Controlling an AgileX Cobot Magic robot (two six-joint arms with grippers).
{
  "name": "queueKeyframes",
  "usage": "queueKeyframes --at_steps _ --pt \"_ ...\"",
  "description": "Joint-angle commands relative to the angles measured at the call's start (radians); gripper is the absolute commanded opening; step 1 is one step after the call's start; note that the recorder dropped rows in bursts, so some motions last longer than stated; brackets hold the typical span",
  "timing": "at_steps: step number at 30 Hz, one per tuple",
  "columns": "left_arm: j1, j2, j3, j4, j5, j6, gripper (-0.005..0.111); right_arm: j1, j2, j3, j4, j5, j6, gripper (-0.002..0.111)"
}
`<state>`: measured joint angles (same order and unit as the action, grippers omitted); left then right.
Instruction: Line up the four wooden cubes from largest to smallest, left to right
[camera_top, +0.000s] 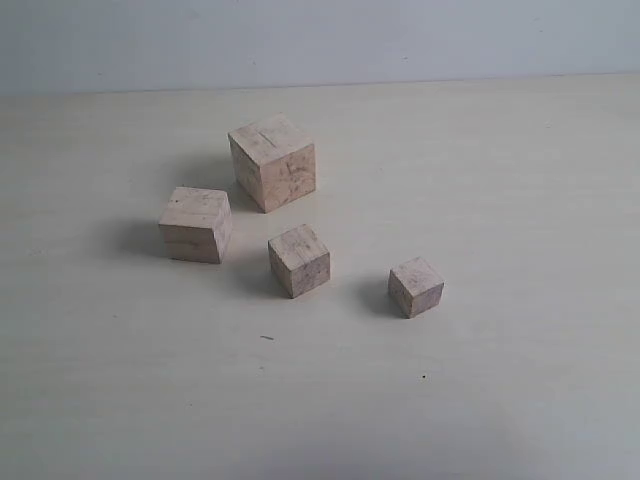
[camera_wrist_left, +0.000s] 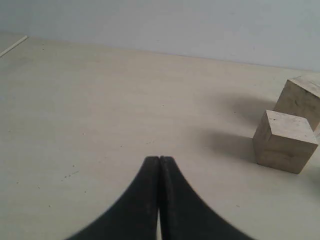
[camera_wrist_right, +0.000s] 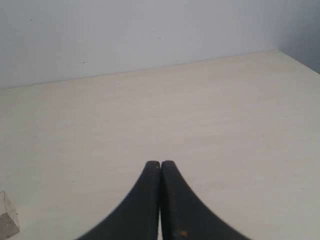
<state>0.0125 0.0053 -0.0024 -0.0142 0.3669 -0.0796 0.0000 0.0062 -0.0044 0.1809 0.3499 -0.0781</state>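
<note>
Lots of bare pale table (camera_top: 520, 200) left, right and in front. In the way, mid-table: big pale wooden cube (camera_top: 272, 162) at back, middle-sized pale wooden cube (camera_top: 195, 225) left, small pale wooden cube (camera_top: 299, 260) in front, tiny pale wooden cube (camera_top: 416, 287) right. Gaps between all.

The four wooden cubes (camera_top: 272, 162) are showing bare, matt wood with faint grain and specks. The bench (camera_top: 500, 180) is looking smooth, matt.

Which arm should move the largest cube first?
Probably the left: the largest cube sits left of centre, and the left gripper faces two cubes nearby; the right gripper sees only a cube corner.
</note>
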Motion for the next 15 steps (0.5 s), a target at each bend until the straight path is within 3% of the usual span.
queueKeyframes --at_steps 1,11,15 --pt "-0.006 -0.005 0.002 0.005 -0.011 -0.004 0.000 -0.001 -0.006 0.004 0.000 -0.014 -0.002 0.000" --pt "-0.006 -0.005 0.002 0.005 -0.011 -0.004 0.000 -0.001 -0.006 0.004 0.000 -0.016 -0.002 0.000" --pt "-0.006 -0.005 0.002 0.005 -0.011 -0.004 0.000 -0.001 -0.006 0.004 0.002 -0.148 -0.002 0.000"
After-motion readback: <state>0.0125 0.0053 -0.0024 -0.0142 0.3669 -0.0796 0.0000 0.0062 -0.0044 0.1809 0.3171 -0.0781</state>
